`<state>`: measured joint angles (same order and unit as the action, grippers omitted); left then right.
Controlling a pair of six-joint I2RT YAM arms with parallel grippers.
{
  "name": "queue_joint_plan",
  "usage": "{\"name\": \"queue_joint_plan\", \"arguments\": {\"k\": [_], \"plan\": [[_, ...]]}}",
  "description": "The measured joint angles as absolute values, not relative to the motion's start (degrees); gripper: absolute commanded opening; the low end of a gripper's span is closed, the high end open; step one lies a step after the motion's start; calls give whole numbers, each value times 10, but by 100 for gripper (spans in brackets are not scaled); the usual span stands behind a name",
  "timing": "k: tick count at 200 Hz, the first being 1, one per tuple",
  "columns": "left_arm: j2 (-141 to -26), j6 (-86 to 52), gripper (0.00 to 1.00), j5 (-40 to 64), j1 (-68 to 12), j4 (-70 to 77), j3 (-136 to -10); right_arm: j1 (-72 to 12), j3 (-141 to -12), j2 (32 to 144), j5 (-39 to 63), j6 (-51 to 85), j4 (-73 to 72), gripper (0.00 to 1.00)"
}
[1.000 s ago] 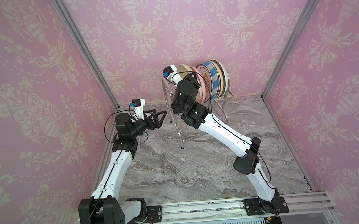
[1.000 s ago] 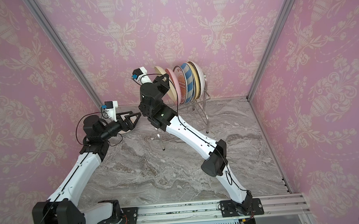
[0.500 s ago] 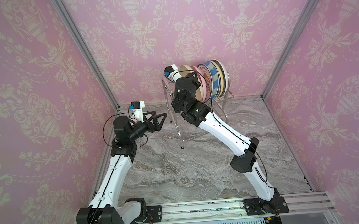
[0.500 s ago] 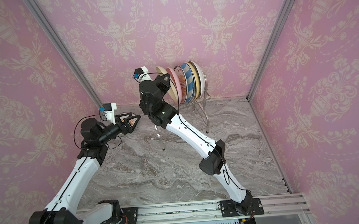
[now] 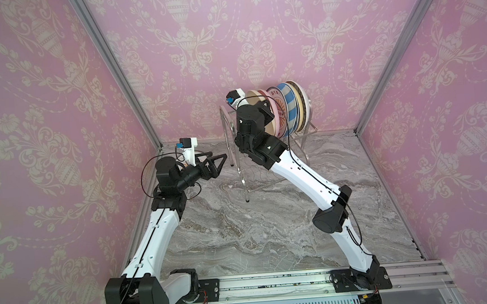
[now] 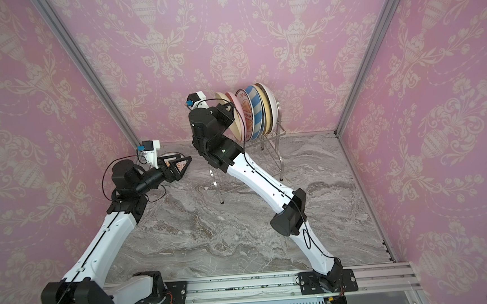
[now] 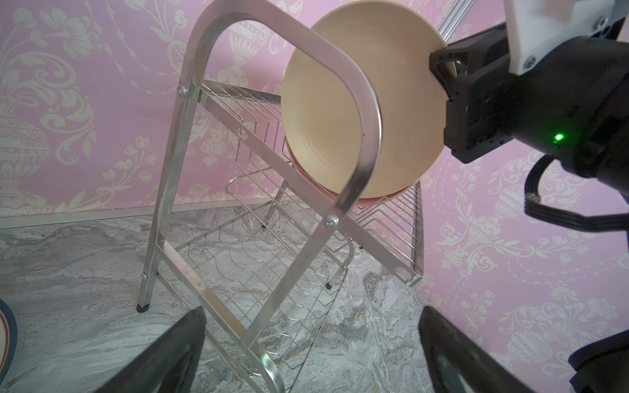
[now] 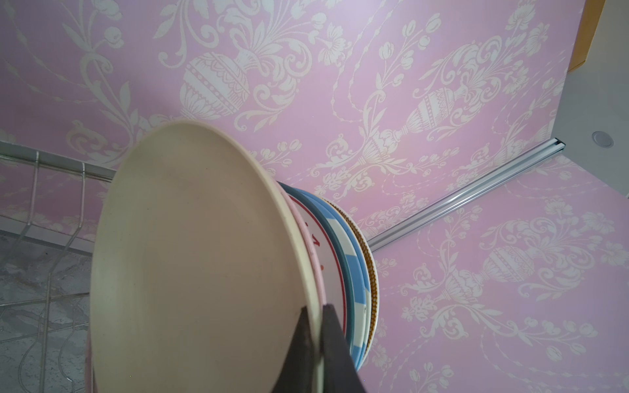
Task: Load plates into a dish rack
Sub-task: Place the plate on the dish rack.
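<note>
The chrome dish rack (image 5: 229, 136) (image 6: 279, 156) (image 7: 204, 102) stands at the back of the table. Several plates stand on edge in its upper tier: pink (image 5: 272, 103), orange sunburst (image 5: 280, 112), blue-white striped (image 5: 290, 105) and others behind. My right gripper (image 8: 316, 308) (image 5: 264, 110) is shut on the rim of the cream plate (image 8: 190, 255) (image 7: 340, 112) (image 6: 236, 124). That plate stands upright against the pink one, its lower edge at the upper shelf. My left gripper (image 7: 311, 313) (image 5: 218, 163) (image 6: 183, 165) hangs open and empty left of the rack.
A sunburst plate (image 6: 169, 155) (image 7: 5, 337) lies flat on the marble table (image 5: 271, 230) under my left gripper. The rack's lower wire shelf (image 7: 272, 272) holds nothing. Pink patterned walls close in on three sides, and the right arm reaches across the rack's front.
My left arm has shifted slightly and its gripper sits no lower. The right gripper has shifted only slightly with the cream plate at the rack's top tier.
</note>
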<state>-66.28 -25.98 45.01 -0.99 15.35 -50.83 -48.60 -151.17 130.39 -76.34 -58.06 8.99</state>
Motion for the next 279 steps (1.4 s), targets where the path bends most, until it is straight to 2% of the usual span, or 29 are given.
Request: {"name": "queue_joint_plan", "arguments": {"k": [94,171,279], "plan": [[-663,-249,99,452,-10,140,-508,-474,-1532,1304,-757,-451,174,0],[-663,-249,99,454,-10,124,-510,-470,-1535,1304,-718,-481,107,0],[-665,-249,99,462,-10,123,-510,-479,-1526,1304,-736,-528,57,0]]}}
